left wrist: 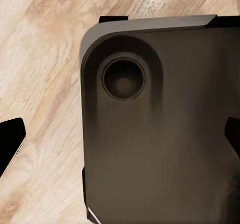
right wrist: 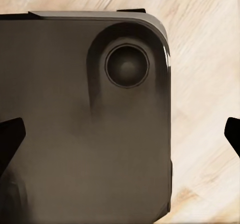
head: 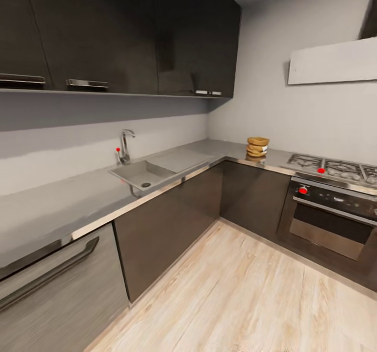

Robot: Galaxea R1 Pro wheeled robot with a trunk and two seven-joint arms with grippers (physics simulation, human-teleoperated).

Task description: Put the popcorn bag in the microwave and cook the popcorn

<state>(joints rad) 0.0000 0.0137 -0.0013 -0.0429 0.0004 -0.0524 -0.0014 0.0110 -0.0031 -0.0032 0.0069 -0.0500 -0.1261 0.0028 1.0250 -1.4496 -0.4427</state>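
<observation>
Popcorn bag [head: 257, 147] — a tan crumpled sack with a rolled rim — stands upright on the steel-grey worktop [head: 63, 200] in the far corner of the kitchen, just beside the gas hob [head: 335, 168], well away from both end effectors. A sink [head: 142, 174] with a tap [head: 125, 145] is set into the worktop's long run, and an oven [head: 330, 221] sits under the hob. Left end effector [left wrist: 120, 139] — open, its 2 dark fingertips [left wrist: 11, 139] spread wide — hangs over the robot's dark base [left wrist: 165, 129] and the light wood floor [left wrist: 40, 74]. Right end effector [right wrist: 120, 136] is likewise open above the base, with the floor just beyond it.
</observation>
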